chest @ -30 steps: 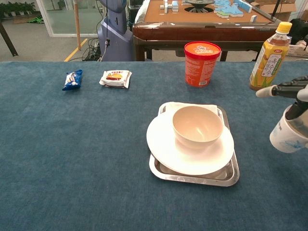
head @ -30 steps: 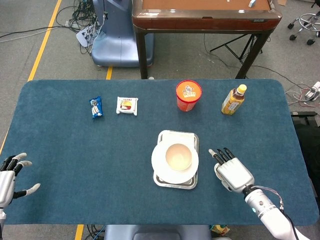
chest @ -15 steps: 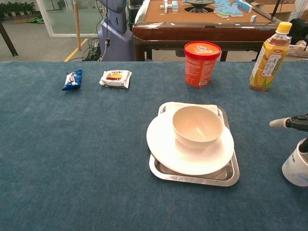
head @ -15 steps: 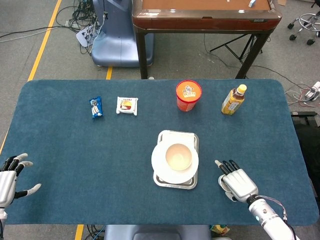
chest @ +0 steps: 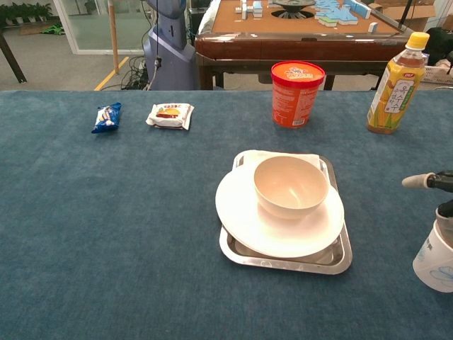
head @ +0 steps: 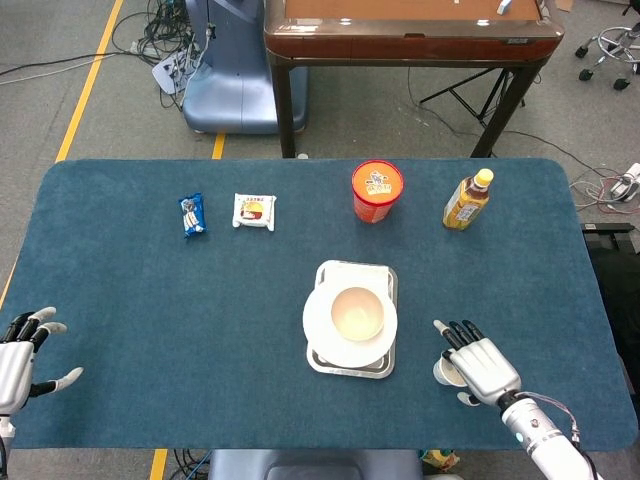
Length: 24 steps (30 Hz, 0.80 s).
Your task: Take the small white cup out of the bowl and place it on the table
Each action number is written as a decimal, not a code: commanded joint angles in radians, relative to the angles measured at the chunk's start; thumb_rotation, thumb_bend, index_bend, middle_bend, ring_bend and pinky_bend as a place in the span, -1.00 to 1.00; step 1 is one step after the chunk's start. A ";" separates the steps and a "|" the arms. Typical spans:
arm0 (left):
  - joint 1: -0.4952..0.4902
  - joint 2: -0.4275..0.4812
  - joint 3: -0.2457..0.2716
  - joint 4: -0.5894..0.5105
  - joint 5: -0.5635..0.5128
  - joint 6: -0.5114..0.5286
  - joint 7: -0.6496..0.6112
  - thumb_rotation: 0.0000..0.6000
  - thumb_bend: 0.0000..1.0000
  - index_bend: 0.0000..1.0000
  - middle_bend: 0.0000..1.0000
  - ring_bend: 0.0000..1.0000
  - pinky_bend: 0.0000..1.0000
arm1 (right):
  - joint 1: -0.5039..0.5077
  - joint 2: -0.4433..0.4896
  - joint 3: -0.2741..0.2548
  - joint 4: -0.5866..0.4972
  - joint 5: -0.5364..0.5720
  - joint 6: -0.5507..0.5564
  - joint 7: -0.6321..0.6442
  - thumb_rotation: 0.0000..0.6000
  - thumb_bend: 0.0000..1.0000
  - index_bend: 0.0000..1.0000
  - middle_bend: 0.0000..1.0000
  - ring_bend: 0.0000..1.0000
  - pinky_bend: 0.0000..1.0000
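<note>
Now the right hand [head: 480, 366], gripping the small white cup [chest: 434, 259], has sunk lower toward the table [head: 150, 320].

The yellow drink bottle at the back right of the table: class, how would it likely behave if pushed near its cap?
The bottle stands tall and narrow, so a high push would probably tip it. It looks nearly full, so likely heavy for its size. Once down, its round body might roll.

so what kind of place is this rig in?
Probably a robotics lab or demo room: a blue-felt work table, a mahjong table behind it, loose cables and yellow floor tape.
</note>
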 commanded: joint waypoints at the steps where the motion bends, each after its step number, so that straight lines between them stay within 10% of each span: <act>1: 0.000 0.000 0.000 0.000 -0.001 0.000 0.000 1.00 -0.94 -0.28 -0.58 -0.71 -0.14 | -0.003 0.014 0.005 -0.014 -0.006 0.007 0.000 1.00 -0.63 -0.17 -1.00 -1.00 -1.00; 14: 0.002 -0.002 0.005 -0.006 0.013 0.009 0.011 1.00 -0.94 -0.28 -0.58 -0.71 -0.15 | -0.026 0.223 0.043 -0.189 -0.022 0.104 -0.010 1.00 -0.67 -0.19 -0.98 -1.00 -1.00; 24: 0.004 -0.016 0.019 -0.009 0.043 0.020 0.036 1.00 -0.94 -0.28 -0.58 -0.71 -0.14 | -0.163 0.214 0.094 -0.121 -0.096 0.320 0.130 1.00 -0.56 -0.19 -0.86 -1.00 -1.00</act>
